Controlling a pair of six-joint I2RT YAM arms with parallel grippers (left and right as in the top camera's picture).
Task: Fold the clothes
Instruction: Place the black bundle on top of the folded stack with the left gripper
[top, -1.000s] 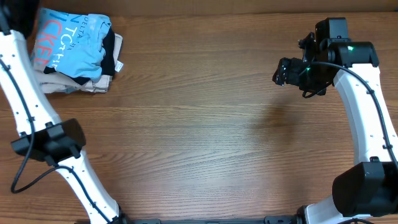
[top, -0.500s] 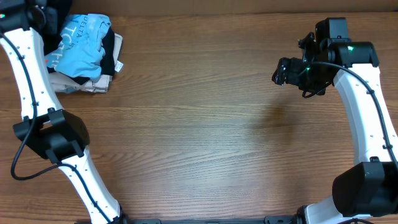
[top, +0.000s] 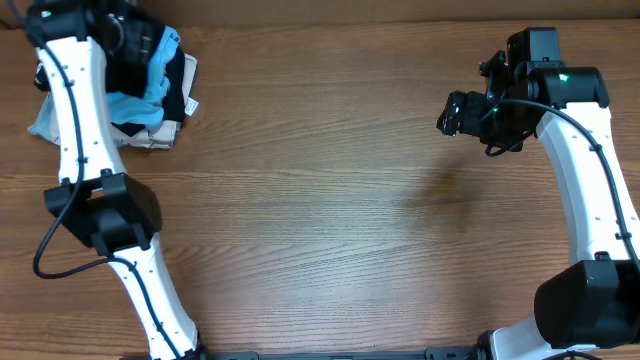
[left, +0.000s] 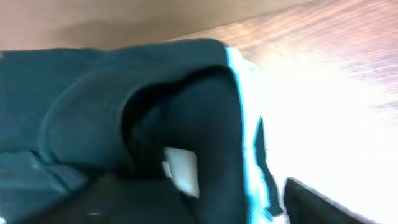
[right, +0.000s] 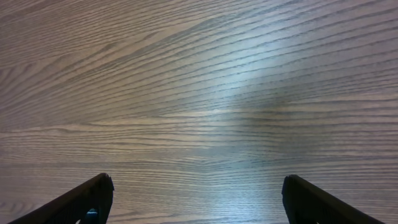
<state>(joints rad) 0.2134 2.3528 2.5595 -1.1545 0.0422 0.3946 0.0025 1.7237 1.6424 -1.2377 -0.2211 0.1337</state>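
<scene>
Dark, near-black folded fabric (left: 81, 112) with a small white tag (left: 181, 171) fills the blurred left wrist view, with a light-blue edge (left: 239, 81) on its right. From overhead, black cloth (top: 184, 85) shows in the stack at the table's back left. My left gripper (top: 128, 45) hangs right over that stack. One finger (left: 317, 202) shows far right, and the jaws stand wide with fabric lying between them. My right gripper (top: 455, 115) hovers open over bare wood at the back right, its jaws (right: 196, 193) holding nothing.
The stack also holds light-blue (top: 150, 80) and beige (top: 140, 140) folded garments, partly hidden by my left arm (top: 75, 110). The wooden table (top: 330, 200) reaches from the stack across to the right arm.
My left arm has swung right from the far-left edge and now covers the left part of the garment stack. The right arm has not moved.
</scene>
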